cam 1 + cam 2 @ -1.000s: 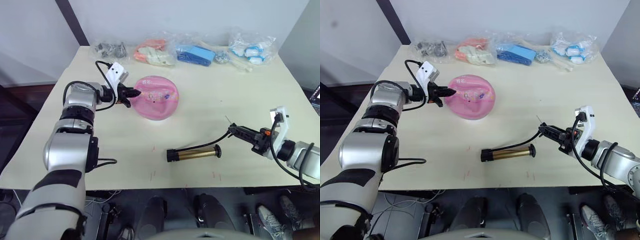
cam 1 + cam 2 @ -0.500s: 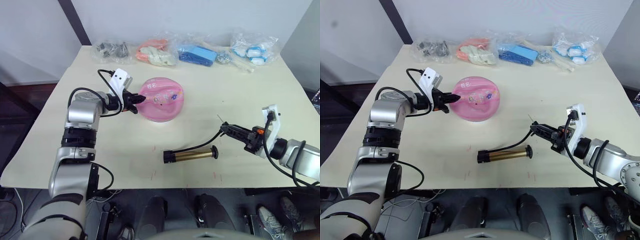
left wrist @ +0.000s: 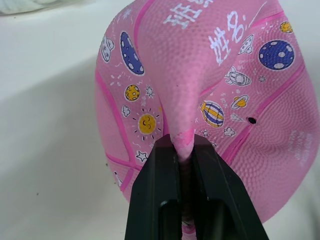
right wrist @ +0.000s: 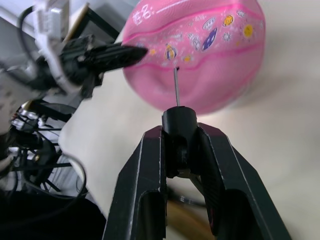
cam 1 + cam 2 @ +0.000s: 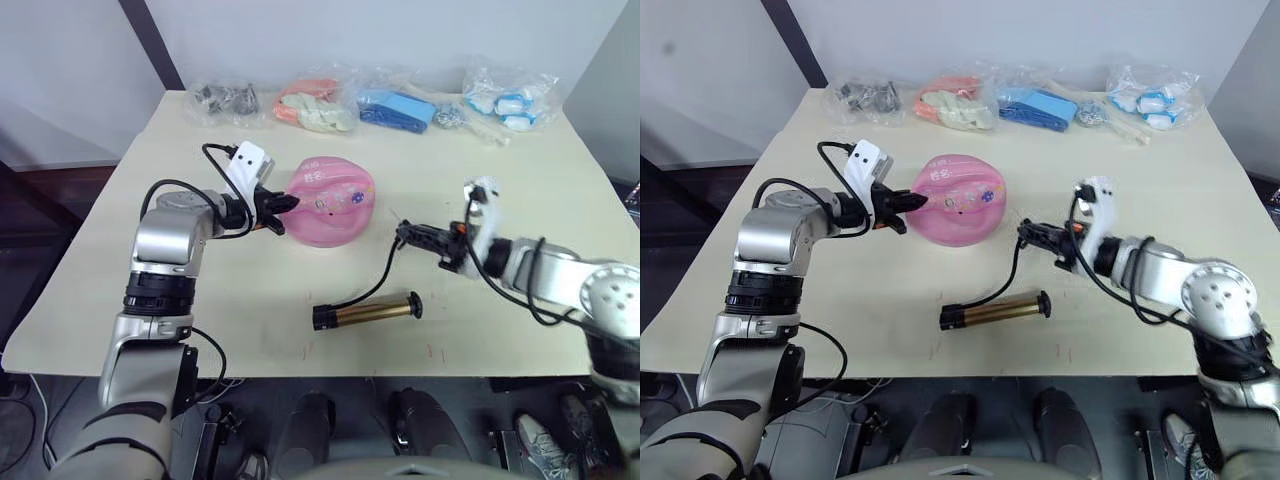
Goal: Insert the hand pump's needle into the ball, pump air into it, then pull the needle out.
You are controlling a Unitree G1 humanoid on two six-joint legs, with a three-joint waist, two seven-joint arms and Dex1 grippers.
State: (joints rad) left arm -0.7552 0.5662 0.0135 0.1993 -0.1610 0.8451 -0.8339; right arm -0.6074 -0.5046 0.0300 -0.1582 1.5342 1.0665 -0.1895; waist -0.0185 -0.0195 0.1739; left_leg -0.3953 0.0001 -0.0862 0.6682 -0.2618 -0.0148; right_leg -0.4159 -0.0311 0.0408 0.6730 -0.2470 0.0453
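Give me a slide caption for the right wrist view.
Right gripper holds the hose end, aiming the needle at the ball pinched by the left gripper.

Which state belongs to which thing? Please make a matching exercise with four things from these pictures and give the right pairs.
Things:
1. ball
2. pump
3. needle
4. blue packet

States:
A. lying flat on the table, near its front edge
B. pinched in a fold by the left gripper
C. in a clear bag at the far edge of the table
D. pointing at the ball from the right gripper, not yet inserted

Pairs: 1-B, 2-A, 3-D, 4-C
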